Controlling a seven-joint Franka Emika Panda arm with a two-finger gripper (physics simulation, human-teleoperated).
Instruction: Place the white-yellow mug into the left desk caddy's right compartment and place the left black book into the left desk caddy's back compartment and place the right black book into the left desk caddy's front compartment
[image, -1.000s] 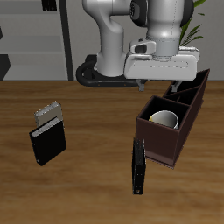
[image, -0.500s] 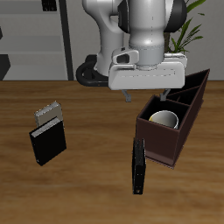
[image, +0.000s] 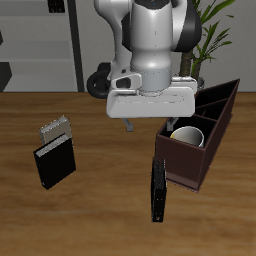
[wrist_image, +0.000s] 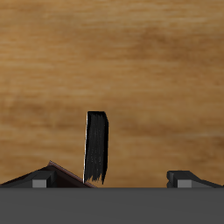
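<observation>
Jaws of the gripper (image: 146, 124) are seen spread and empty, while the white-yellow mug (image: 187, 136) is seated in the left desk caddy (image: 190, 160).

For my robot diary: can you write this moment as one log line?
mug: in caddy large section | gripper: empty, above table | black book: beside caddy | other book: on table

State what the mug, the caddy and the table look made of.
Mug: likely glazed ceramic; smooth cream-white surface with a pale interior.
Caddy: maybe dark-stained wood or leather; thin, matte brown walls.
Table: wood or wood veneer; warm brown with grain streaks, which also show in the wrist view.
</observation>
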